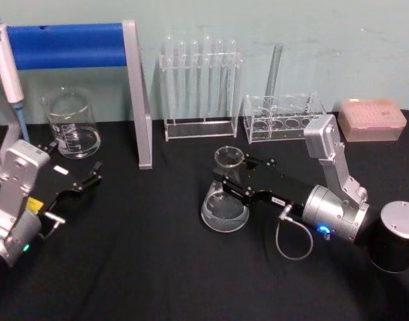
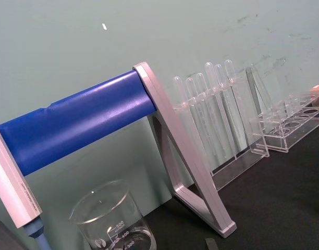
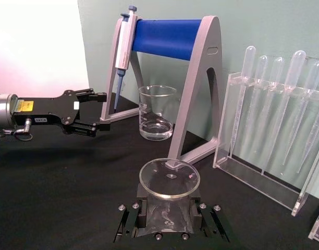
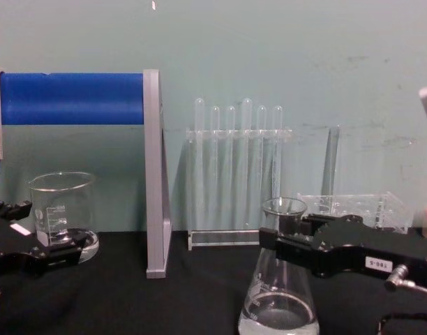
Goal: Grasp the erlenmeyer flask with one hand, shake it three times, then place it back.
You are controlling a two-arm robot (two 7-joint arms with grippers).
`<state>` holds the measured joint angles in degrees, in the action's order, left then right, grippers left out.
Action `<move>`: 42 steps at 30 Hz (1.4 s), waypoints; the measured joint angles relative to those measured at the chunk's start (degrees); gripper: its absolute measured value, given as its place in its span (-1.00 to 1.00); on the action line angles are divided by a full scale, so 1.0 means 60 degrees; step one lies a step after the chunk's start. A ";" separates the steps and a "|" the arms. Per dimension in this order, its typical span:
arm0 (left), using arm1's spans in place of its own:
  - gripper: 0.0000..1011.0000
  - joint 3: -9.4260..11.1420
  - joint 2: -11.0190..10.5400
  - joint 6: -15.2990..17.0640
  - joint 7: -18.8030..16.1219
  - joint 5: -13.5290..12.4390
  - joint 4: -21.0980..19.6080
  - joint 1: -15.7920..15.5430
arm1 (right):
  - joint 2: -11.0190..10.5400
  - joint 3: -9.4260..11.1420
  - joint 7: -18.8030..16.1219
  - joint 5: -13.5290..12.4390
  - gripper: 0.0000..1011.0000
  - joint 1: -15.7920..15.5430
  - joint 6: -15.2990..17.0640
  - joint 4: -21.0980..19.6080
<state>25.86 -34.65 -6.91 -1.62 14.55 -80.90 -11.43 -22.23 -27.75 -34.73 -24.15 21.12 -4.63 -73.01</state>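
My right claw [image 1: 225, 182] pinches the upright erlenmeyer flask [image 1: 224, 214] by its neck, mid-tabletop [image 1: 158, 267]; my left claw [image 1: 87, 182] idles, spread, near the left edge.

Upright on the black table [image 1: 158, 254], right of centre: the erlenmeyer flask [image 1: 224, 210], base down. Clamped about its neck from the right: the right gripper [image 1: 230, 178] (one jaw on either side of the glass). At the left edge, low over the table: the left gripper [image 1: 91, 177], jaws apart, near a glass beaker [image 1: 71, 124]. Behind, along the wall: a blue-barred stand [image 1: 84, 45], a tall clear rack [image 1: 201, 93], a lower rack [image 1: 281, 119], a pink box [image 1: 371, 119].
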 joint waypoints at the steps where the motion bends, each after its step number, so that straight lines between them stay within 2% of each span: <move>1: 0.98 0.0000 0.0000 0.0000 0.0000 0.0000 0.0000 0.0000 | 0.0004 -0.0002 0.0000 0.0000 -0.10 0.0003 0.0000 0.0007; 42: 0.98 0.0000 0.0000 0.0000 0.0000 0.0000 0.0000 -0.0001 | 0.0012 -0.0078 0.0018 0.0007 -0.10 0.0040 0.0107 0.0090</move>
<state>25.86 -34.64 -6.91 -1.62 14.55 -80.90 -11.43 -22.15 -28.22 -34.62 -24.11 21.37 -3.99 -72.46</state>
